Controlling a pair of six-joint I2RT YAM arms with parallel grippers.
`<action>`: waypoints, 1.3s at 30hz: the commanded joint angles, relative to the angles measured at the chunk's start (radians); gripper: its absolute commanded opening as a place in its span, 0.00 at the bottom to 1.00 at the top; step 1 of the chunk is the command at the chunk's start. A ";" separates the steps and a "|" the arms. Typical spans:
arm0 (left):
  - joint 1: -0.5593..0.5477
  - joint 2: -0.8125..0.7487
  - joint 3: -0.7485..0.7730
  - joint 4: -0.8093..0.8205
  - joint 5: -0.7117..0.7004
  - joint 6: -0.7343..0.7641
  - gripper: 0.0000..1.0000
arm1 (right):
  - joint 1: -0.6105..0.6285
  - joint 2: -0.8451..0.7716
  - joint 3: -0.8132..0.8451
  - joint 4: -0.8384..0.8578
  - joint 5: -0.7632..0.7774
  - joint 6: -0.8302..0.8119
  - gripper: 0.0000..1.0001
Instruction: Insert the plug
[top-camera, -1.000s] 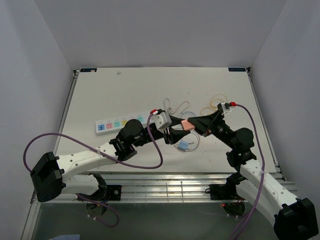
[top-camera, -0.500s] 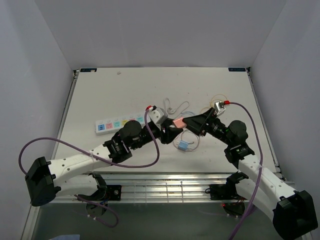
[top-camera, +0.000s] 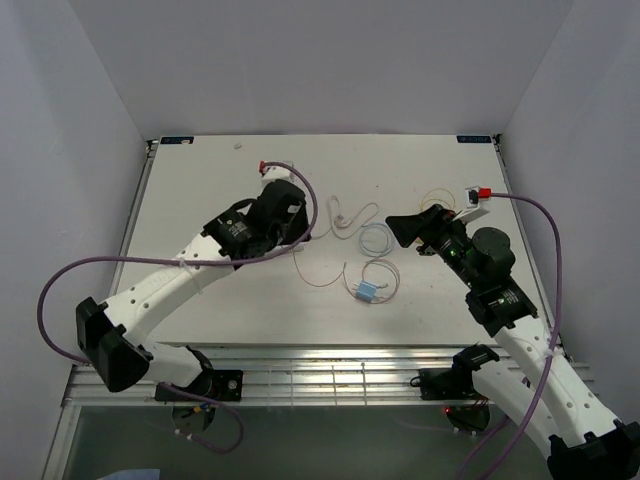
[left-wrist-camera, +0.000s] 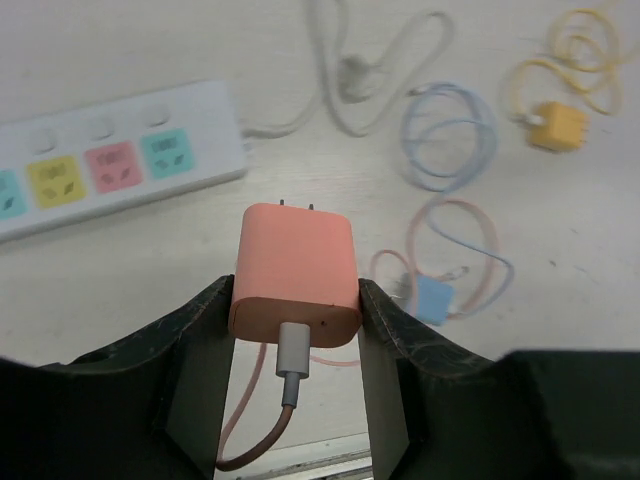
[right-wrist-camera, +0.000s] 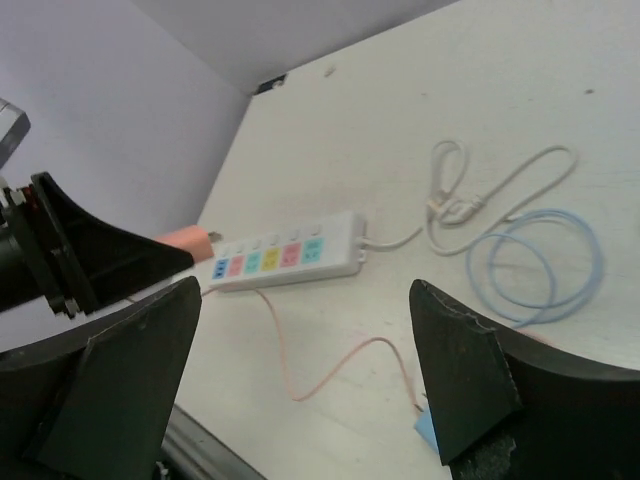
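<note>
Top: left end effector (top-camera: 288, 212) above the table (top-camera: 440, 170), left of centre; right end effector (top-camera: 398, 228) spread, empty.

Left wrist: pink plug (left-wrist-camera: 295, 250) pinched by its flat sides, prongs toward the power strip (left-wrist-camera: 120, 170). I judge it light, rigid and slick, and the cable (left-wrist-camera: 285, 400) may tug.

Right wrist: nothing between the spread fingers.

One power strip (left-wrist-camera: 120, 165) and three charger plugs (left-wrist-camera: 295, 270) (left-wrist-camera: 433, 298) (left-wrist-camera: 558, 126).

Salmon-pink plug (left-wrist-camera: 295, 270), white power strip (left-wrist-camera: 205, 125), teal, pink, yellow sockets (left-wrist-camera: 110, 165), yellow charger (left-wrist-camera: 558, 125), light-blue cable (left-wrist-camera: 450, 87)
</note>
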 joint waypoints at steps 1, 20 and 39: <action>0.206 0.031 0.071 -0.371 -0.019 -0.135 0.00 | -0.004 -0.004 0.072 -0.193 0.155 -0.207 0.90; 0.779 0.188 0.125 -0.465 0.299 0.137 0.00 | -0.004 0.167 0.085 -0.188 -0.022 -0.449 0.90; 0.802 0.333 0.100 -0.387 0.336 0.205 0.00 | 0.270 0.910 0.451 0.106 -0.035 -0.853 0.90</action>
